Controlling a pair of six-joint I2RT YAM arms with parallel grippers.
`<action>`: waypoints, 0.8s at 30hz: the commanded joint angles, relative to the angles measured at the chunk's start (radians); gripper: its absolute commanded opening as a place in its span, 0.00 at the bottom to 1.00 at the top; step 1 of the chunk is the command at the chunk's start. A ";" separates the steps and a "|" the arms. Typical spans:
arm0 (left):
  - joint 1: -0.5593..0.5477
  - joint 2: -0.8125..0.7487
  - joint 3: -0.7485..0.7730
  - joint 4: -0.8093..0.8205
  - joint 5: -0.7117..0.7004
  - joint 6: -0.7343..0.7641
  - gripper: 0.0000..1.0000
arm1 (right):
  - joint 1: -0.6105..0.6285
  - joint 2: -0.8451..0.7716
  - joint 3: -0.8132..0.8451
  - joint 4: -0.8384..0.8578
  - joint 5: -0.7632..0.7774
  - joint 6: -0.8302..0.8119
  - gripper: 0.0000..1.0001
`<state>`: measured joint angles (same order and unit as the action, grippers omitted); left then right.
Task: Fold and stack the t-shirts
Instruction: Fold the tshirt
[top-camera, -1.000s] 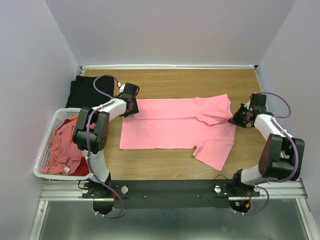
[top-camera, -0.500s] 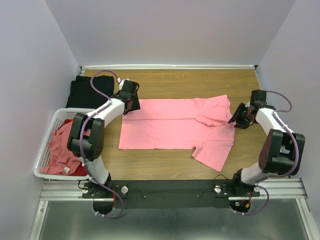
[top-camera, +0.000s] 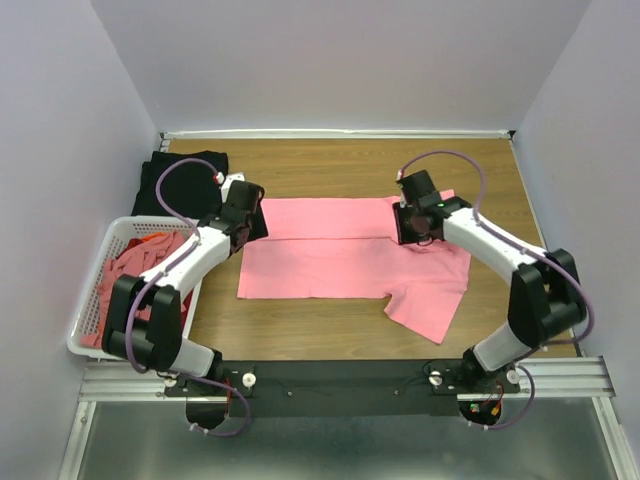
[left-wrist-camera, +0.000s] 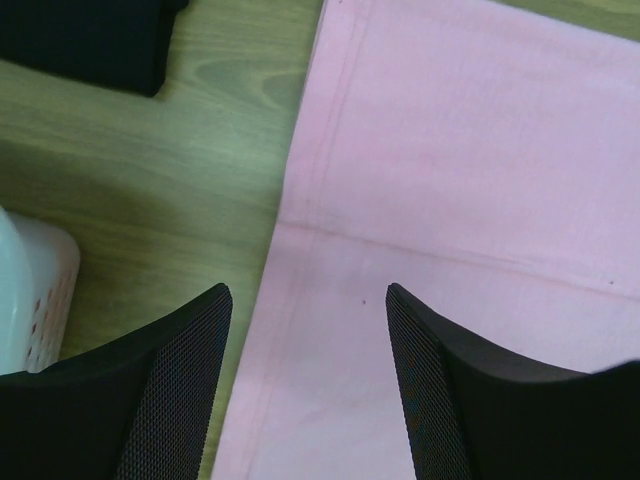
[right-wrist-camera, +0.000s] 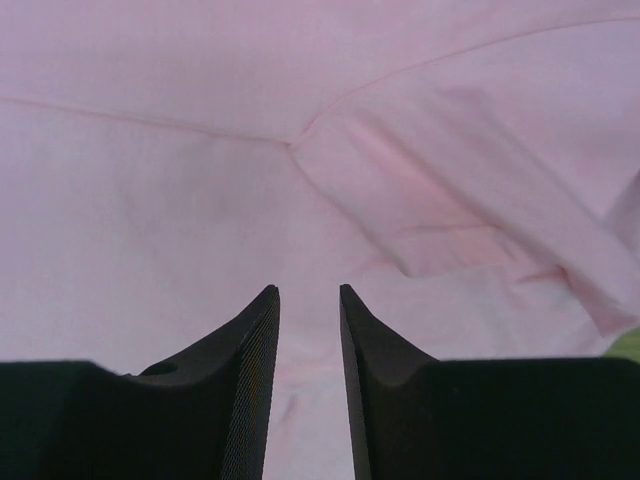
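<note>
Pink t-shirt (top-camera: 330, 250) lay spread flat on the table (top-camera: 330, 165), hem toward the left arm and shoulder end toward the right arm. A straight seam-like line ran along its length. We judged the far long side had been folded in, though we could not confirm this. The near sleeve (top-camera: 435, 300) stuck out past the body toward the near edge, unfolded.

Left gripper (left-wrist-camera: 305, 300) hovered over the hem edge near its far corner. Its fingers (left-wrist-camera: 170, 390) were spread wide with nothing between them. One stood over bare wood, the other over pink cloth.

Right gripper (right-wrist-camera: 309, 292) hovered over the shoulder area, beside the turned-in far sleeve (right-wrist-camera: 470, 180). Its fingers (right-wrist-camera: 230, 390) stood only slightly apart. The cloth below looked flat and unpinched.

A black shirt (top-camera: 175, 180) sat folded at the far left corner. Further pink and red shirts (top-camera: 125, 295) lay bunched in the white basket (top-camera: 90, 285) at the left.

Step in hand, as we judged it: lengthwise folding of the pink shirt, with both arms placed at its two ends for the next grasp.

Next move would call for:
- both grippers to descend onto matching points at hem and shoulder;
- each to pinch a cloth edge, not the table;
- both to lift and carry together so the fold stays straight.

The near sleeve would need tucking in before the crosswise fold.

Risk noted: the right gripper's narrow gap could miss the layered sleeve cloth.
</note>
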<state>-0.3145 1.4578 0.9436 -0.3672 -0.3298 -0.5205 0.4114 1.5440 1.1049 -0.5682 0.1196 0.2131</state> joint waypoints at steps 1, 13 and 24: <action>-0.001 -0.094 -0.052 0.046 -0.038 0.000 0.70 | 0.053 0.120 0.033 0.004 0.143 -0.060 0.37; -0.003 -0.159 -0.166 0.131 -0.063 0.008 0.69 | 0.061 0.269 0.076 0.053 0.253 -0.099 0.35; -0.003 -0.136 -0.158 0.145 -0.068 0.016 0.69 | 0.060 0.340 0.105 0.062 0.344 -0.135 0.35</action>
<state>-0.3145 1.3136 0.7834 -0.2531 -0.3584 -0.5125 0.4694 1.8591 1.1873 -0.5213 0.3847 0.1013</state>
